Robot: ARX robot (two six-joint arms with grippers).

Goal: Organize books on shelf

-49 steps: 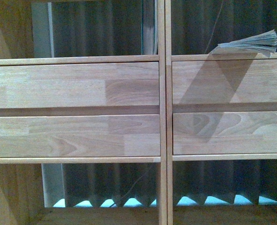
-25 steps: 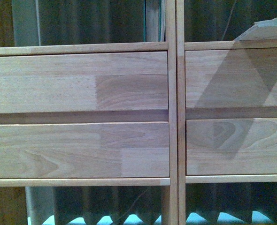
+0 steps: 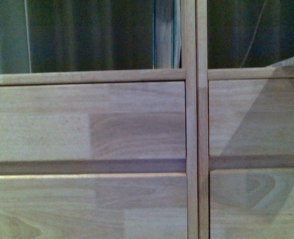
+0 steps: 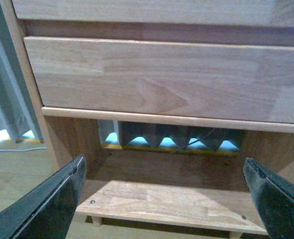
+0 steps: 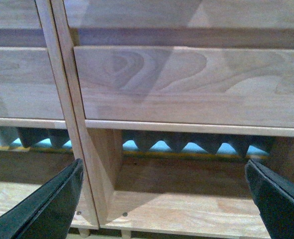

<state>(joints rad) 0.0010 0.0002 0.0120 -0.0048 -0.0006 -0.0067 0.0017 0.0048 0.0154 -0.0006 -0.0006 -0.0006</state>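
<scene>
You have the thick teal-covered book with greyish page edges (image 3: 165, 35) standing upright in the left compartment above the drawers of the light-wood shelving unit (image 3: 87, 124), tight against the centre upright. Only a pale corner of a second book (image 3: 292, 61) shows at the edge of the right compartment, resting on its board. Your left gripper (image 4: 164, 167) and right gripper (image 5: 164, 167) both hang before the bottom compartments, jaws spread wide with nothing between them.
</scene>
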